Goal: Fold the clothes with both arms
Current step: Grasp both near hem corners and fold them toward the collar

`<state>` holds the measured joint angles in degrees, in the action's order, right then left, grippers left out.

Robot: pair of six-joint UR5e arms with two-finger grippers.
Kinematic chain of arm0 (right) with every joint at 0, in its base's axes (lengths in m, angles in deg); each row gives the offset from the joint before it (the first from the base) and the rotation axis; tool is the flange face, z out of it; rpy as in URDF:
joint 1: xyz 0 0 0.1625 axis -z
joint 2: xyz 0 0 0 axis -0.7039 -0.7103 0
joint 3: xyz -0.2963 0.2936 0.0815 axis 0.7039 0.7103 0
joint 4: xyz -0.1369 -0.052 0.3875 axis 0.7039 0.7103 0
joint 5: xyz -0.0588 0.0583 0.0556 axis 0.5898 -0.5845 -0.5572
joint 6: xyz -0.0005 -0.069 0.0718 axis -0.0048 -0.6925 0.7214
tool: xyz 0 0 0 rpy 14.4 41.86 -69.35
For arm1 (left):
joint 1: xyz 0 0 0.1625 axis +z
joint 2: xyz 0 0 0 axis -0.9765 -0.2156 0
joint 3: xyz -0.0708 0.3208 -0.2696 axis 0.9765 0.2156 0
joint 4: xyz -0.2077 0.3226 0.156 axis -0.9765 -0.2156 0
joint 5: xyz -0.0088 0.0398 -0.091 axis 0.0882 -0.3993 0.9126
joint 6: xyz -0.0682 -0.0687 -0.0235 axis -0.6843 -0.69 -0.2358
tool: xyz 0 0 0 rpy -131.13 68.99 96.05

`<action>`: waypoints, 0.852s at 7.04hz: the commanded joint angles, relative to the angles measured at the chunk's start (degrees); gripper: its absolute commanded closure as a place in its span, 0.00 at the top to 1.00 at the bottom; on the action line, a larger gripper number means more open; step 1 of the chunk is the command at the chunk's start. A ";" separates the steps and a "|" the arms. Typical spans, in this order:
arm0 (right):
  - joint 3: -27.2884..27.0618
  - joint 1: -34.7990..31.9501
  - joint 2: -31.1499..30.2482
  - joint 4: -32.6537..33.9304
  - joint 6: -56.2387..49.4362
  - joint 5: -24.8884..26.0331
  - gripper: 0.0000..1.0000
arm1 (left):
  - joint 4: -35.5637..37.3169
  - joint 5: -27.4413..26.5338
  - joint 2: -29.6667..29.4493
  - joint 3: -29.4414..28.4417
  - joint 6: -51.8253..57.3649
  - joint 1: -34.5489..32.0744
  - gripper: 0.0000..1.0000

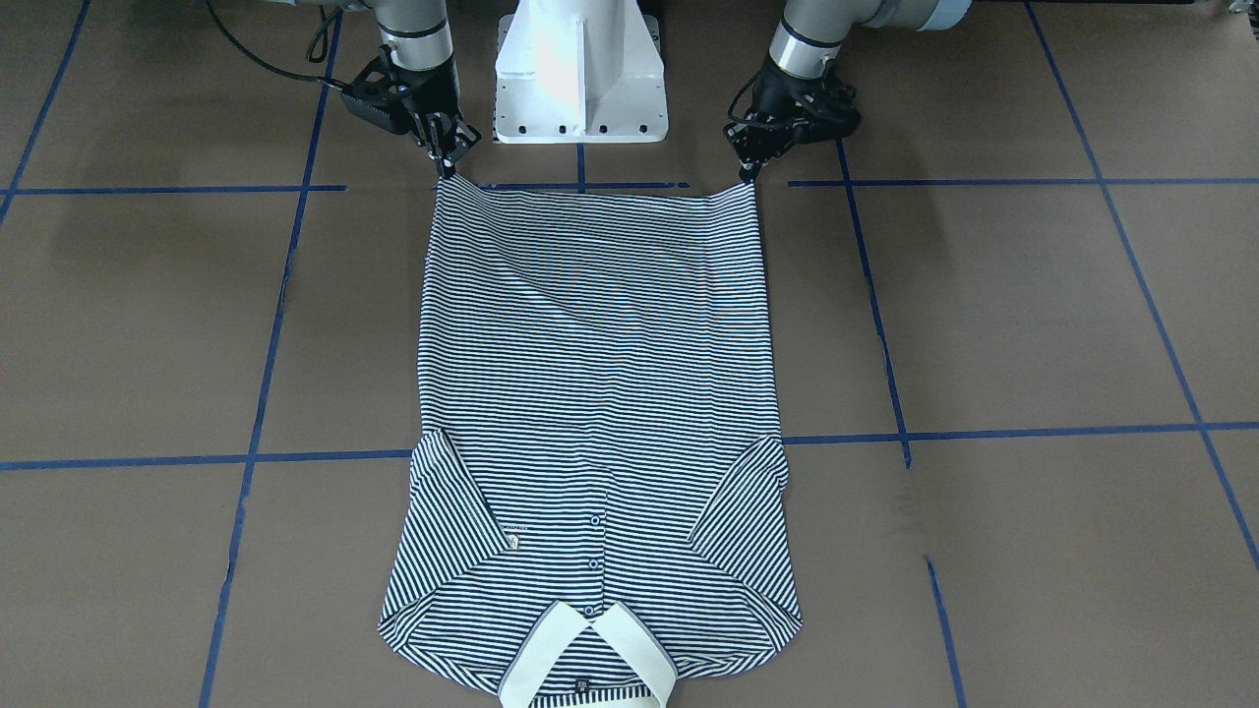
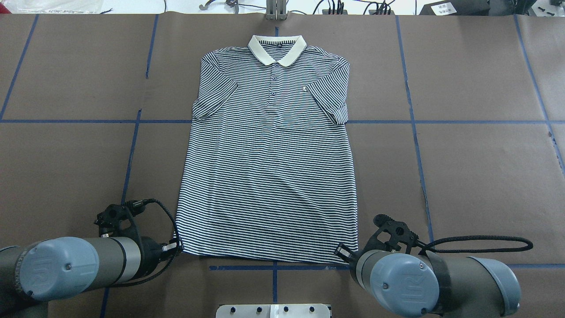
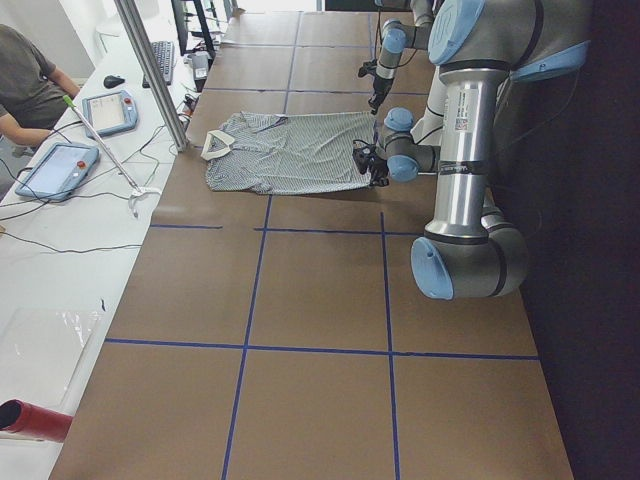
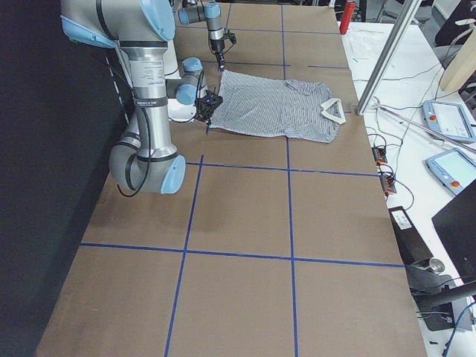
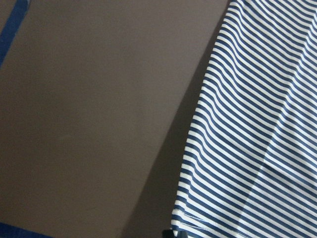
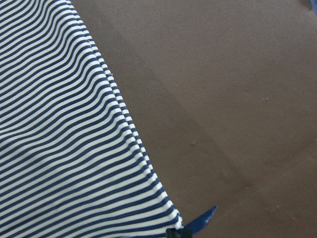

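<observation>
Squarely in the middle of the brown table lies the polo shirt, front up and spread flat. Its cream collar is at the far edge from the robot, and its hem is drawn straight across just in front of the white pedestal. Both sleeves are tucked in against the body.

The left gripper has its jaws pinched together on one hem corner and the right gripper is clamped on the other (each corner rises to a small peak at the fingertips). Blue tape marks the tabletop in a grid, and one line runs under the shirt at sleeve level.

From overhead, the bulky wrists of the left arm and the right arm cover most of both grippers, and a black cable loops out beside the right one.

Beyond the collar end stands a slanted metal post. Past it is a side bench with two tablets and a seated operator, well apart from the shirt.
</observation>
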<state>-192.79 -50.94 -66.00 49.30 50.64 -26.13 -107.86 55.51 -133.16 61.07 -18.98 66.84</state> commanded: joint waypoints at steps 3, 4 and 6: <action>-11.12 2.95 -7.05 1.91 0.16 0.22 0.00 | 11.83 -0.80 -0.60 12.23 -14.69 10.44 0.00; -11.21 -0.19 -6.18 1.91 0.07 0.39 0.00 | 14.91 -0.72 -1.39 12.17 -13.91 8.44 0.00; -8.24 -9.31 0.99 2.00 -2.29 -0.22 0.00 | 15.21 -0.81 -3.84 11.03 -2.64 -1.11 0.00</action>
<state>-202.91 -54.66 -69.04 51.22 49.81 -26.02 -93.29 54.81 -135.46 72.67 -28.48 71.01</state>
